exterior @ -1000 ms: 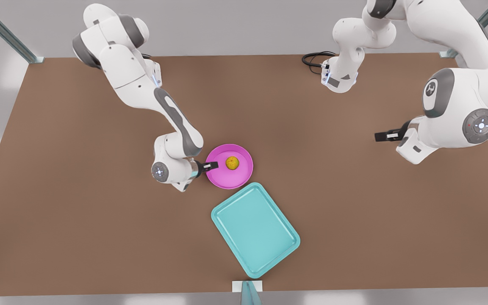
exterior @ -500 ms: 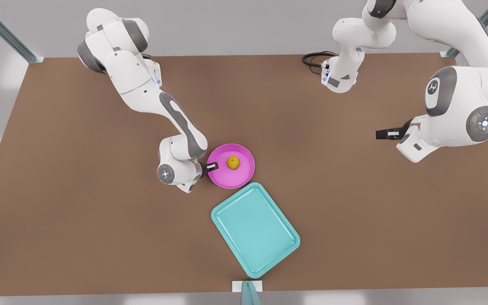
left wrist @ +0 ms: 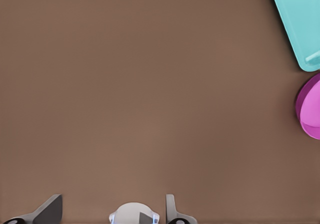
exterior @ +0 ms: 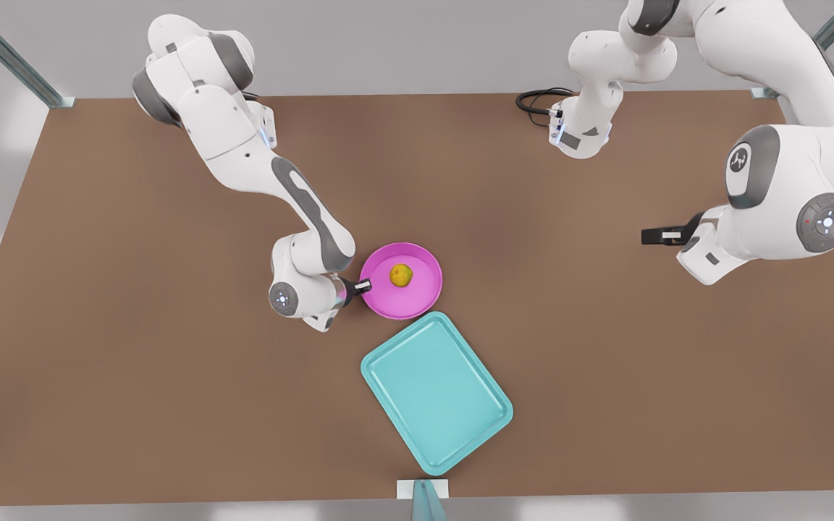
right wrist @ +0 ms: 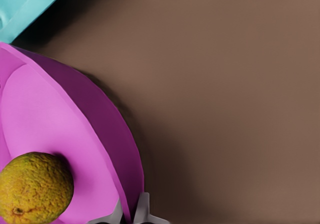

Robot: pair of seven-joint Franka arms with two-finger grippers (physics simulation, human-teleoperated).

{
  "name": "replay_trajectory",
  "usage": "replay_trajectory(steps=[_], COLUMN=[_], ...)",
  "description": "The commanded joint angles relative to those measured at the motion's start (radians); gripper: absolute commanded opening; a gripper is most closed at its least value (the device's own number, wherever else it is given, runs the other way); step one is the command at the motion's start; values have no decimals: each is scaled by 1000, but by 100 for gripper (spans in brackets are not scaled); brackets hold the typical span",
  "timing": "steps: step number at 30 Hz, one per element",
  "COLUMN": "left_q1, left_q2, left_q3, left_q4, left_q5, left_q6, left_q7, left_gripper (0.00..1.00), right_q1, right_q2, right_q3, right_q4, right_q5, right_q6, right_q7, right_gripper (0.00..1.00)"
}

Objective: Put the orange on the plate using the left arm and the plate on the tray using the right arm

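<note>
One half of the job reads as done from where I sit: the orange (exterior: 400, 275) rests inside the plate (exterior: 417, 297), a little off the dish's centre toward the gripper that holds it. The right gripper (exterior: 363, 287) sits on the plate's rim on the side away from the tray's far end, and in the right wrist view its fingers (right wrist: 143, 210) are pinched on the rim, one inside and one outside. I judge the step in hand to be carrying the plate to the tray (exterior: 436, 391), which lies just beside the plate, its near corner almost touching the dish.

My left gripper (exterior: 657, 234) waits well apart from the plate, fingers (left wrist: 49, 210) spread wide over bare table (exterior: 135, 376), holding nothing.

Next I would want a level lift high enough to clear the tray's raised rim, kept slow, since I expect the orange to roll if the plate tips.
</note>
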Motion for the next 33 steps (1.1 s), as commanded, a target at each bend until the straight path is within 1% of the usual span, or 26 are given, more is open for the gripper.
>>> replay_trajectory(steps=[1, 4, 6, 8, 11, 12, 16, 19, 20, 21, 27, 28, 29, 30, 31, 32, 33], left_q1=[0, 0, 0, -1, 0, 0, 0, 0, 0, 0, 0, 0, 0, 0, 0, 0, 0], left_q2=[-1, -1, -2, -8, 1, 2, 5, 5, 5, 5, 5, 5, 5, 5, 5, 5, 5], left_q3=[1, 1, 1, 1, 1, 1, 1, 1, 1, 1, 1, 1, 1, 1, 1, 1, 1], left_q4=[1, 1, 2, 5, 7, 7, 7, 7, 7, 7, 7, 7, 7, 7, 7, 7, 7], left_q5=[-1, -1, -1, -1, -1, -1, 0, 2, 4, 4, 5, 5, 5, 7, 7, 7, 7], left_q6=[2, 2, -1, -5, 2, 2, 2, 2, 2, 2, 2, 2, 2, 2, 2, 2, 2], left_q7=[27, 27, 27, 27, 29, 29, 27, 29, 29, 27, 27, 27, 27, 27, 27, 27, 27], left_gripper=[100, 100, 100, 100, 100, 100, 100, 100, 100, 100, 100, 100, 100, 100, 100, 100, 100], right_q1=[-1, -11, -12, -14, -14, -14, -37, -35, -34, -32, -27, -37, -31, -34, -26, -9, -9], right_q2=[-9, -18, 5, 92, 267, 305, 428, 460, 460, 460, 451, 376, 287, 212, 82, -81, -208], right_q3=[0, 0, 0, -3, -9, -14, -17, -14, -7, -4, -4, -40, -205, -239, -239, -230, -230], right_q4=[30, 100, 189, 352, 612, 674, 857, 873, 873, 872, 866, 860, 861, 860, 860, 857, 798], right_q5=[-3, 4, 13, 29, 29, 29, 30, 32, 33, 33, 33, 21, -66, -248, -571, -772, -767], right_q6=[-72, -116, -147, -185, -184, -173, -161, -119, -118, -96, -96, -327, -679, -809, -949, -1063, -1075], right_q7=[-11, -8, -8, -8, -15, -14, -68, -103, -101, -103, -106, -97, -104, -106, -101, -97, -83], right_gripper=[21, 21, 21, 21, 21, 21, 21, 21, 48, 100, 100, 100, 100, 100, 100, 100, 100])
